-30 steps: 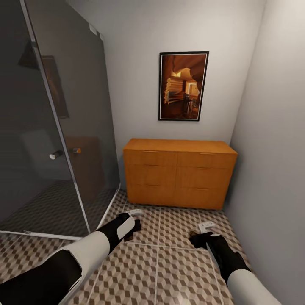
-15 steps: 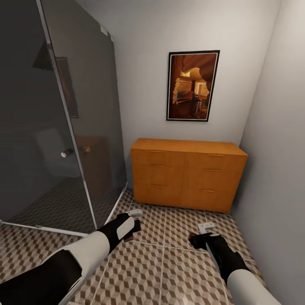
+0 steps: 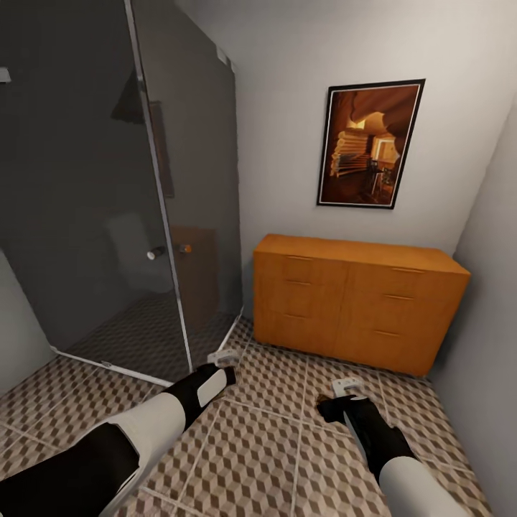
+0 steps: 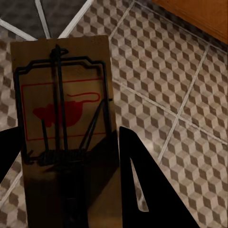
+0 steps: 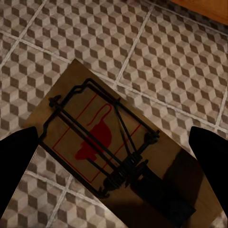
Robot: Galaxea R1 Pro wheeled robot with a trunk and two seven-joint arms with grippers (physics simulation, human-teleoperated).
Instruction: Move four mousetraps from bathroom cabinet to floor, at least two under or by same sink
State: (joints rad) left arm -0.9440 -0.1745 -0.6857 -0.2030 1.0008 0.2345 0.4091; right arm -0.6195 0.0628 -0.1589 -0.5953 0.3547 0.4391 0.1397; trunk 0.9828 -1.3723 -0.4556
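A tan mousetrap with a dark wire spring and a red mouse print sits between the black fingers of my left gripper, which is shut on it above the bathroom floor. A second mousetrap lies slantwise between the fingers of my right gripper, also held over the tiles. The orange-brown cabinet stands against the far wall, past both grippers, its drawers closed and its top bare. The bathroom sink is out of view.
A dark glass shower enclosure with a chrome knob takes up the left side, its metal sill running along the floor. A framed picture hangs above the cabinet. A grey wall closes the right.
The whole view has swung to the left, so the cabinet and picture sit further right in the picture. Both arms keep the same pose, each with its mousetrap.
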